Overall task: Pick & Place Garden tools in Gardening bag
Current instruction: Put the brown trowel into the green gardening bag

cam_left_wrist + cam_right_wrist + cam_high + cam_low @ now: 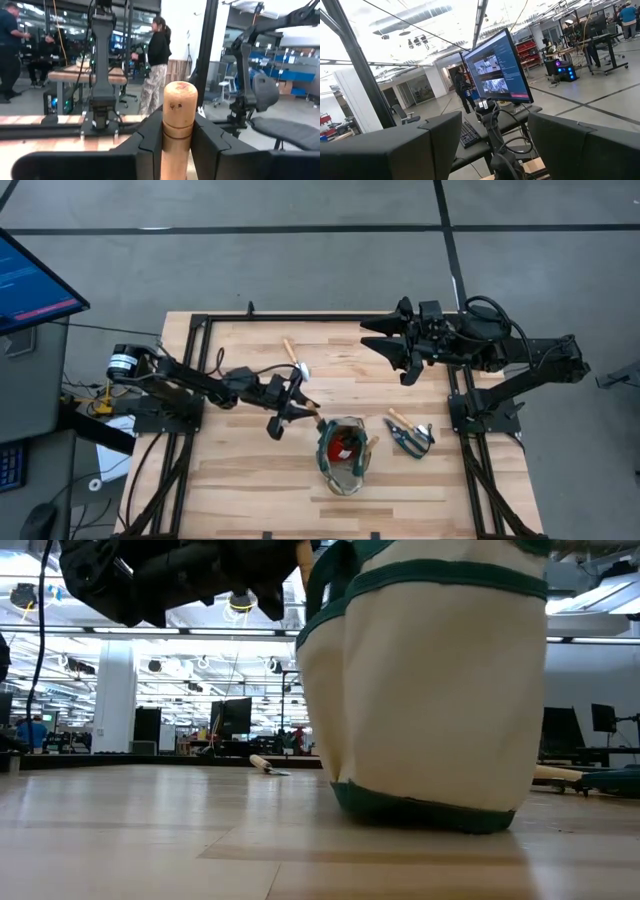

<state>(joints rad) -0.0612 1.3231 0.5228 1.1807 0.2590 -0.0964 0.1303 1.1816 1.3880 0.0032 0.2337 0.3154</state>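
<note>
**Left gripper clamping wooden-handled tool beside bag**

Sitting near the middle front of the pale wooden slatted table: small oval cream fabric gardening bag with dark green trim, showing something red inside from above. Filling the low view as a tall cream wall with green base band and green rim.

Gripping a pale wooden tool handle: left gripper, fingers closed on both sides of the rounded handle end, hovering just beside the bag's left rim. Showing best in the left wrist view: the grip itself, plus people standing in the room beyond.

Lying loose on the table: another wooden-handled silver-headed tool behind the left gripper, and dark-handled pruning shears just right of the bag; both clear from above, barely visible low.

Waiting raised at the table's back right: right gripper, fingers spread apart, wrist view facing a monitor off the table.
</note>
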